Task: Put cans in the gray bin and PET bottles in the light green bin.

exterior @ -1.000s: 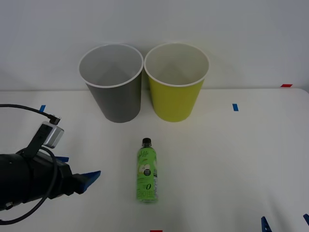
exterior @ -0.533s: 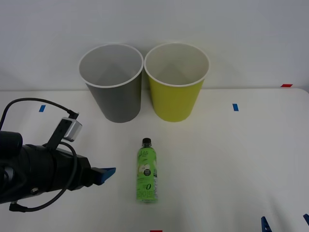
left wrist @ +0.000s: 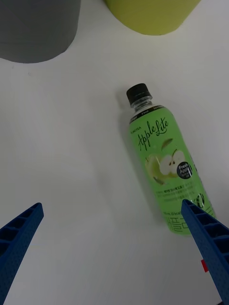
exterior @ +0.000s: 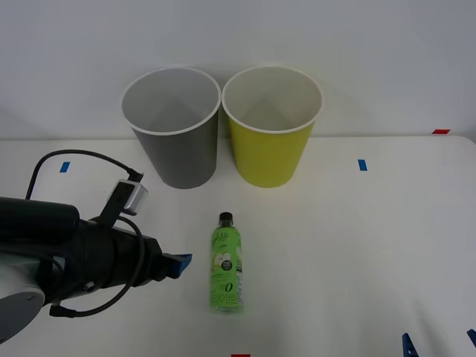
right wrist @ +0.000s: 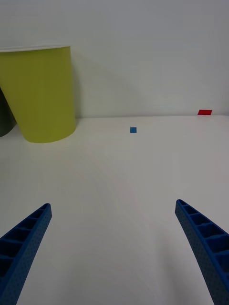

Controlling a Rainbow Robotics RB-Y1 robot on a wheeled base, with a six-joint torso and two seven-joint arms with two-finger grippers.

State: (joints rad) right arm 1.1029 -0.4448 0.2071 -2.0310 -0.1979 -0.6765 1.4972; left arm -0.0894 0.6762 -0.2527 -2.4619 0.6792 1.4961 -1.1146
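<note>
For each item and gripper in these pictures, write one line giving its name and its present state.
Small plastic bottle with green apple label: lying on the table, black cap on.
Dark gray round bin: upright.
Yellow-green round bin: upright.
Left gripper: open, beside the bottle.
Right gripper: open, holding nothing.

You're looking at a lab test bench, not a home or shop. The table (exterior: 387, 245) is plain white and set against a bare white wall (exterior: 238, 37). Small blue tape marks (exterior: 362, 164) and a red one (exterior: 441, 132) are stuck on the tabletop as position markers. The only props are two plain bins and a bottle.
</note>
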